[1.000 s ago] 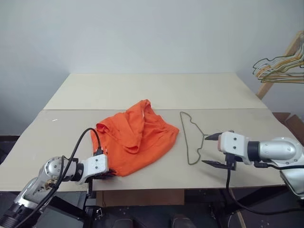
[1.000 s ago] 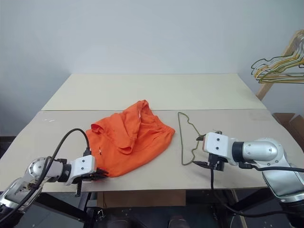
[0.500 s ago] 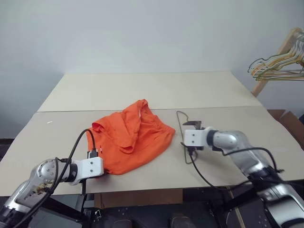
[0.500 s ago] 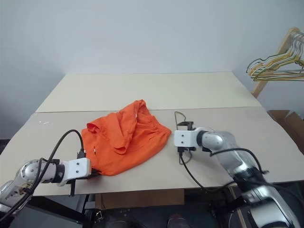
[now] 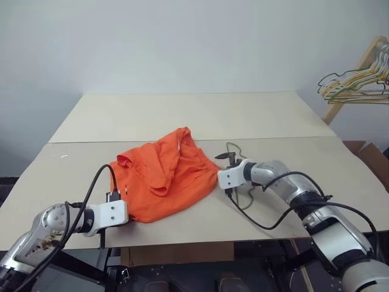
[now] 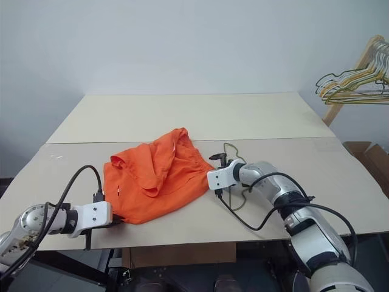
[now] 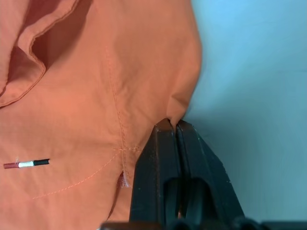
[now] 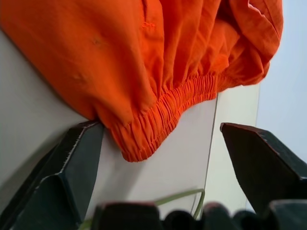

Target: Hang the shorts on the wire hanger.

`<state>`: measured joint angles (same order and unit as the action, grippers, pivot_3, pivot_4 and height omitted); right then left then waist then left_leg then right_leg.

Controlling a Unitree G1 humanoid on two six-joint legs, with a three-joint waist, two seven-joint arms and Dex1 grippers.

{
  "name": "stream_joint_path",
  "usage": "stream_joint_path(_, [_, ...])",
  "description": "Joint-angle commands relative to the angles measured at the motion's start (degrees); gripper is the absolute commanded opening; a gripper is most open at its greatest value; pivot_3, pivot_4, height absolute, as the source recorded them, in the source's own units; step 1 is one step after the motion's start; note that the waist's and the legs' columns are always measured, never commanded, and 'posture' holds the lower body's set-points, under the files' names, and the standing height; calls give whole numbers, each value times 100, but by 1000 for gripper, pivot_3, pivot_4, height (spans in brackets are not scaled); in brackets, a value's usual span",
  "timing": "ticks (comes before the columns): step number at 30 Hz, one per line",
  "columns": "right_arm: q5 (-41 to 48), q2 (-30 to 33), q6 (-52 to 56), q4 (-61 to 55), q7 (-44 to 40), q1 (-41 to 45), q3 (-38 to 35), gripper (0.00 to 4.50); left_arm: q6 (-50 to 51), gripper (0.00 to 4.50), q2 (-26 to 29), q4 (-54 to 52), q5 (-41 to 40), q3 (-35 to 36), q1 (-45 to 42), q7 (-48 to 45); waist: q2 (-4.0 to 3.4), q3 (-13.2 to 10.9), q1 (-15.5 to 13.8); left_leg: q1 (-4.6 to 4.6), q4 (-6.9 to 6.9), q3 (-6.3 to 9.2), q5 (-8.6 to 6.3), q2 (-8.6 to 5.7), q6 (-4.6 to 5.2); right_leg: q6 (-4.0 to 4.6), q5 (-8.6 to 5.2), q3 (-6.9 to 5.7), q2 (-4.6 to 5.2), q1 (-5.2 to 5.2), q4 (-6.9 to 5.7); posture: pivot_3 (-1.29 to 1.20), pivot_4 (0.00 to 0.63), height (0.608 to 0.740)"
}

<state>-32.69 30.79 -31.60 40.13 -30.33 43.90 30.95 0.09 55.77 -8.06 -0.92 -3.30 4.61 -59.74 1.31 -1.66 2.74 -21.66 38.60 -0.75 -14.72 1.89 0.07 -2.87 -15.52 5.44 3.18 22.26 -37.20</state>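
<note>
Bright orange soft fabric shorts [image 5: 165, 176] lie crumpled on beige table [image 5: 182, 115]. Left gripper [image 7: 173, 128] clamped on shorts' edge. Right gripper [image 8: 163, 143], fingers apart, at gathered waistband. Thin grey-olive wire hanger [image 5: 240, 182] lies beside shorts, under right gripper.

The shorts [image 5: 165, 180] on the table [image 5: 182, 115], the wire hanger [image 5: 242, 176] just right of them.

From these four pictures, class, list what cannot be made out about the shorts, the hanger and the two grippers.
- The wire hanger: the right arm and its cable cover most of the frame in the eye views; hook shape unclear.
- The shorts: underside hidden against the table.
- Left gripper: shut on the shorts' edge; how much fabric is pinched is hidden.
- Right gripper: open, touching nothing.
</note>
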Motion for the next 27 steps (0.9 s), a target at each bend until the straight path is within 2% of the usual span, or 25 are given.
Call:
stream_joint_path(1, [-2, -8, -373, 134, -89, 157, 31, 3255, -94, 0, 34, -42, 15, 159, -26, 71, 0, 0, -3, 0, 0, 0, 0, -1, 0, 0, 0, 0, 1, 0, 0, 39, 0, 740])
stream_joint_path(10, [-103, -86, -579, 424, -80, 208, 92, 137, -197, 0, 18, 61, 36, 154, -67, 94, 0, 0, -3, 3, 0, 1, 0, 0, 0, 1, 1, 0, 1, -1, -4, 32, 0, 740])
stream_joint_path(14, [6, 0, -620, 179, -238, 86, 37, 40, -256, 0, 21, 112, 39, 151, -84, 94, 0, 0, 1, 4, 0, 2, 0, -1, 0, 1, 1, 0, 1, -1, -5, 25, 0, 740])
stream_joint_path(16, [282, 205, -506, -265, -666, -155, -70, 40, -265, 0, 39, 111, 20, 172, -93, 79, 0, 0, -6, 3, 0, 2, 0, -1, 0, 1, 1, -1, 1, -1, -5, 29, 0, 740])
stream_joint_path(19, [1219, 840, -74, -1704, -1676, -927, -346, 40, -294, 0, 243, -13, -292, 369, 14, -259, 0, 0, -14, 3, 0, 4, 0, -2, 0, 1, 1, -3, 3, -3, -4, 25, 0, 740])
stream_joint_path(21, [1794, 1141, 192, -2460, -2038, -1346, -513, 40, -276, 0, 389, -93, -431, 475, 94, -457, 3, 1, -68, 6, 0, 2, 0, -3, 0, 1, 2, -1, 4, -3, -8, 24, 0, 740])
stream_joint_path(24, [2630, 1622, 942, -3670, -2747, -1859, -758, 40, -58, 0, 598, -309, -784, 650, 198, -818, 0, 0, -103, -12, 1, 12, -4, -3, 6, 0, -2, -16, 11, 0, 1, 16, 0, 740])
stream_joint_path(27, [3524, 2061, 1706, -4617, -3394, -2139, -1034, 40, 132, 0, 783, -492, -1136, 825, 216, -1152, 0, -1, -55, 9, 4, 2, -4, 2, 6, 1, -1, -6, 6, -13, -4, 9, 0, 740])
